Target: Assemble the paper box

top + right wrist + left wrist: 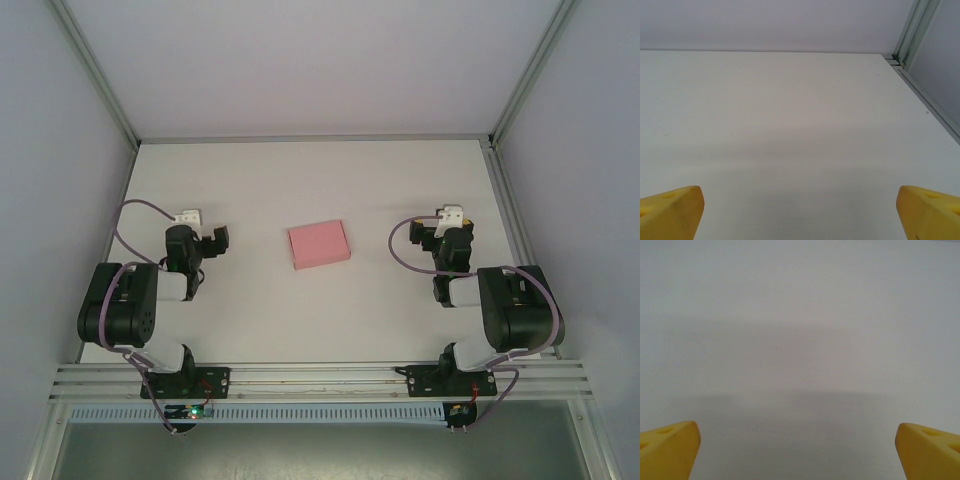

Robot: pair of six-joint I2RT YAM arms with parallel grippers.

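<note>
Seemingly already folded shut, the paper box (319, 245) lay flat mid-surface (300, 180). The left jaws at its nine o'clock and the right jaws at three stood wide, empty, well apart from it. Likely next: reach in and press any loose flap.

White matte table (300, 180); grey enclosure walls (300, 60) (metal corner posts (96, 70)); aluminium rail (320, 378) along near edge.
</note>
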